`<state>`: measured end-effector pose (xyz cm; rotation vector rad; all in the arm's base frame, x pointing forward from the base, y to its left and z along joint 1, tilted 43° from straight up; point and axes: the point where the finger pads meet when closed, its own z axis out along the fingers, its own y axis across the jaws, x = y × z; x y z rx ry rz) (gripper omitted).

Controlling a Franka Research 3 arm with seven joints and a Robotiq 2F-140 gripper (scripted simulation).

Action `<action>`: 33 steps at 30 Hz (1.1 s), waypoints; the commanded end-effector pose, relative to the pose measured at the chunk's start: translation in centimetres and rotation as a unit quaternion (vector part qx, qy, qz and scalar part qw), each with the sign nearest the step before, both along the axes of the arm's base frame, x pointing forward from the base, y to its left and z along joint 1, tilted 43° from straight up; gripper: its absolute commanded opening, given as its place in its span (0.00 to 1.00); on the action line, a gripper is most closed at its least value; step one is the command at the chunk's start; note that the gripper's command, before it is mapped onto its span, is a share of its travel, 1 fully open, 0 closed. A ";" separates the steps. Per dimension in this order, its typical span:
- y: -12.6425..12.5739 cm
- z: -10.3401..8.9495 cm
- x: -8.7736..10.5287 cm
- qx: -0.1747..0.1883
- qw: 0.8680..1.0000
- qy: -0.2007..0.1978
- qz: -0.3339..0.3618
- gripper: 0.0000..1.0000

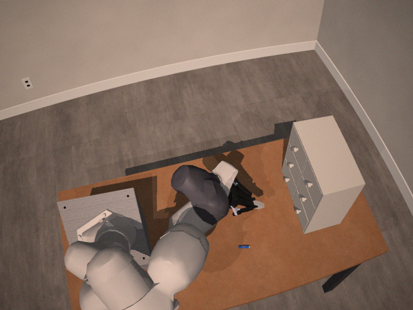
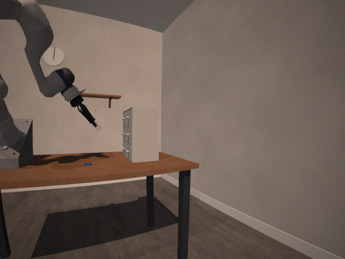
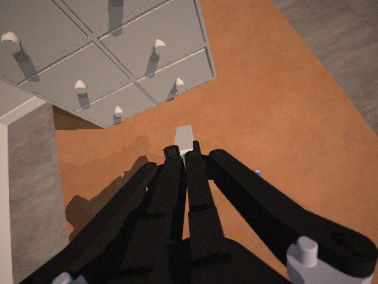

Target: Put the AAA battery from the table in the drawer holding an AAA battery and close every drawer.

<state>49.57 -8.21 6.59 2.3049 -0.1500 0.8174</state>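
From where I sit at the controls, the jaws (image 1: 258, 204) (image 2: 97, 127) are closed on nothing, pointing obliquely down above the desk (image 1: 276, 266) (image 2: 111, 173) (image 3: 280, 115). The blue AAA battery (image 1: 244, 247) (image 2: 88, 164) (image 3: 257, 173) lies on its side on the desk, well apart from the chest (image 1: 333, 156) (image 2: 145, 133) (image 3: 210, 55), whose drawers all look pushed in. I can't tell which one holds its like. I judge the step in hand to be shifting from the chest towards the battery. To do it well, I'd open while high, turn the fingers to close across the battery's narrow width, come down nearly upright, centre on its middle, and squeeze gently so it doesn't roll or squirt out.
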 end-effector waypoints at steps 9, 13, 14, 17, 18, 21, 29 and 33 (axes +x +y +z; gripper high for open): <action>2.3 1.4 -2.6 -0.008 0.980 0.184 -0.071 0.00; 2.7 1.7 -2.9 0.000 0.976 0.198 -0.087 0.00; 2.9 1.9 -3.1 0.001 0.972 0.216 -0.097 0.00; 3.4 2.3 -3.6 0.009 0.963 0.241 -0.118 0.00; 3.5 2.4 -3.7 0.011 0.961 0.248 -0.125 0.00; 3.9 2.7 -4.1 0.015 0.952 0.272 -0.140 0.00; 4.3 3.1 -4.5 0.018 0.938 0.308 -0.159 0.00; 4.4 3.1 -4.6 0.020 0.937 0.311 -0.161 0.00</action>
